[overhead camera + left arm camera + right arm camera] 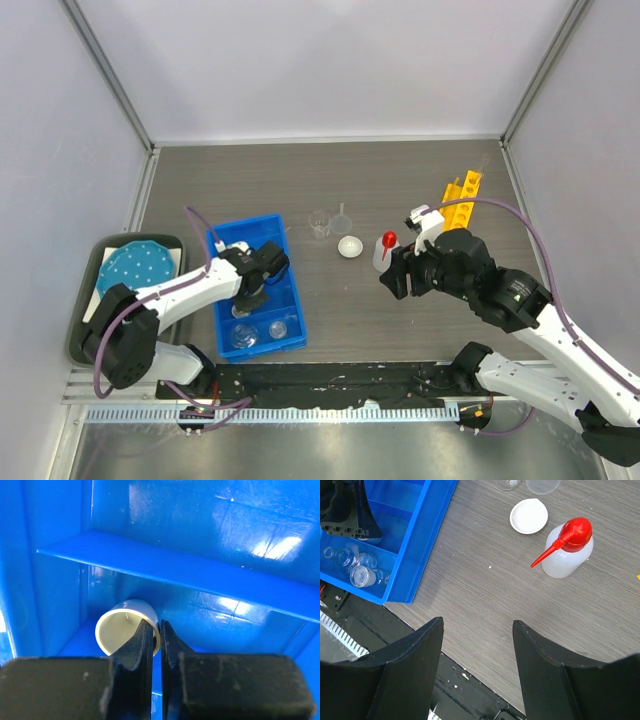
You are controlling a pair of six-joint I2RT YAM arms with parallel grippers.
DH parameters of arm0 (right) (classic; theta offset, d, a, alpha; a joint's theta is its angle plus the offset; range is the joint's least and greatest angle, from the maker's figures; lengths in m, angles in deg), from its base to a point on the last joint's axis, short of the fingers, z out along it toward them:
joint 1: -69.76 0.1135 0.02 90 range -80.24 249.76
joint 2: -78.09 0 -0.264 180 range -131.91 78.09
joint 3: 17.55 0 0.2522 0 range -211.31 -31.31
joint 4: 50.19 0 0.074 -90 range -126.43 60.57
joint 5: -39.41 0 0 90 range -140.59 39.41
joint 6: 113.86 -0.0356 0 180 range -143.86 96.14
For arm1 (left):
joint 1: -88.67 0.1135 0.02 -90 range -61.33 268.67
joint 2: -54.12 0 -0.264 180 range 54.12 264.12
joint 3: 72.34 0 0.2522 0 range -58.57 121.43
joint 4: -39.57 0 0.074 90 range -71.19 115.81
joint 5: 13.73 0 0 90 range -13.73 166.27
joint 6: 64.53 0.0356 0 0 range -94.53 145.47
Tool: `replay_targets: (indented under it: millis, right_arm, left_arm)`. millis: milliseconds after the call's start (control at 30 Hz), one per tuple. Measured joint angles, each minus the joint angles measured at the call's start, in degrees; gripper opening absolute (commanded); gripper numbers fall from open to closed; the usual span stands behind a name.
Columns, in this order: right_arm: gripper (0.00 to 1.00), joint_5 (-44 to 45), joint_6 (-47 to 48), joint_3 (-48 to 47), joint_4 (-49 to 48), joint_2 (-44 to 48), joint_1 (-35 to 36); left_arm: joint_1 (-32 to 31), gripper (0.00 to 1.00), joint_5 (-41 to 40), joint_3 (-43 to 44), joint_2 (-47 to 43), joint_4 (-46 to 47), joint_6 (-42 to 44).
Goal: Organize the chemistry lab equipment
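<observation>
My left gripper (252, 296) reaches down into the middle compartment of the blue bin (222, 300). In the left wrist view it (156, 626) is shut on the wall of a small white cup (120, 630), one finger inside the cup and one outside. Clear glass vials (245, 335) lie in the bin's near compartment. On the table stand a glass beaker (319, 224), a funnel (343, 215), a white round dish (349, 246) and a red-capped squeeze bottle (385, 250). My right gripper (392, 275) hovers open and empty just near of the bottle (567, 555).
A yellow holed rack (461, 198) lies at the back right, behind my right arm. A dark tray (85, 320) with a teal dotted plate (137, 267) sits at the left edge. The enclosure's walls border the table on three sides.
</observation>
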Motion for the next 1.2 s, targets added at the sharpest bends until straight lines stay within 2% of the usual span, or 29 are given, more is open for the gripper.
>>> replay_targets:
  millis: [67,100,200,300,500,633,967,1200]
  right_arm:
    - [0.63,-0.11,0.0,0.0,0.0,0.0,0.0]
    - [0.63,-0.13,0.0,0.0,0.0,0.0,0.0]
    - [0.63,-0.15,0.0,0.02,-0.02,-0.11,0.0]
    - [0.63,-0.17,0.0,0.15,-0.22,-0.39,0.0]
    - [0.63,-0.22,-0.02,0.42,-0.48,-0.76,0.07]
    - [0.63,-0.22,-0.07,0.44,-0.59,-0.79,0.37]
    - [0.63,-0.13,-0.22,0.52,-1.27,-1.77,0.63]
    - [0.63,1.99,-1.11,0.5,-1.27,-1.75,0.74]
  left_arm:
    - [0.15,0.18,0.07,0.0,0.0,0.09,0.55]
    - [0.2,0.3,0.07,0.0,0.0,0.15,0.9]
    - [0.33,0.51,0.04,0.0,0.0,0.33,1.73]
    - [0.37,0.61,0.07,0.02,-0.09,0.28,2.45]
    - [0.37,0.63,0.04,0.74,-2.64,-0.9,3.06]
    - [0.35,0.64,0.0,4.61,-3.52,-3.56,3.41]
    - [-3.41,0.64,-1.7,25.29,-2.89,-10.73,6.14]
    - [-4.31,0.63,-1.84,35.91,7.19,-10.67,9.44]
